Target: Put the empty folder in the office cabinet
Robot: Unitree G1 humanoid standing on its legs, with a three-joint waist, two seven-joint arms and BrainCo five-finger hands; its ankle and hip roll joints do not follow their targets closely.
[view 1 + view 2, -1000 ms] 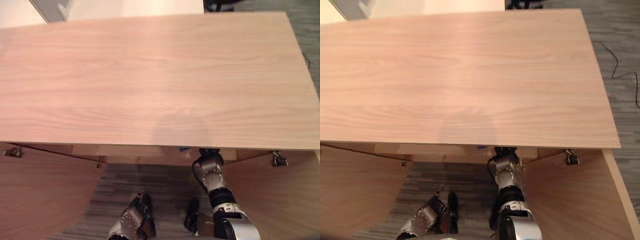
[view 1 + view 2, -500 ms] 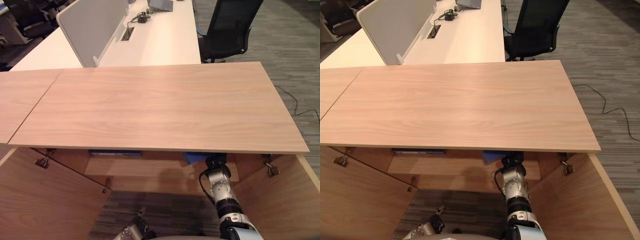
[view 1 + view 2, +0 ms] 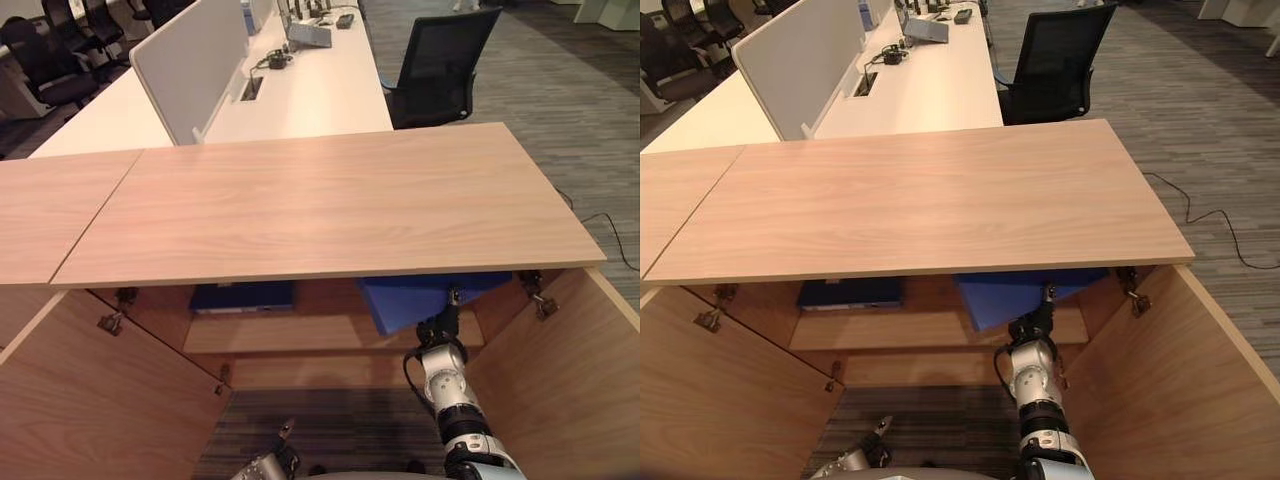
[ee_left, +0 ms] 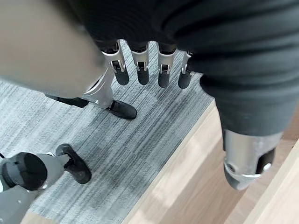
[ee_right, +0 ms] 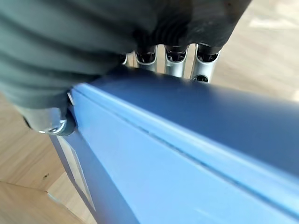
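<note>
Now more of the blue folder [image 3: 425, 300] out under the cabinet [image 3: 330, 210] top, right hand [image 5: 93, 51] fingers clamped round it.

An open-plan office: long white desks [image 3: 300, 95] with grey divider screens [image 3: 190, 65], black mesh chairs [image 3: 440, 62] (one pushed in), grey striped carpet [image 3: 1200, 130], wood-laminate cabinets [image 3: 320, 205].

Cabinet top [image 3: 320, 205]: light wood-grain laminate, smooth, satin sheen. Cabinet doors [image 3: 90, 400]: same wood finish, metal hinges. Blue folder [image 5: 187, 163]: smooth, matt plastic-looking cover (faint sheen along its edge). Floor [image 4: 107, 144]: grey ribbed carpet, rough. Office chair [image 3: 440, 60]: black mesh back.
</note>
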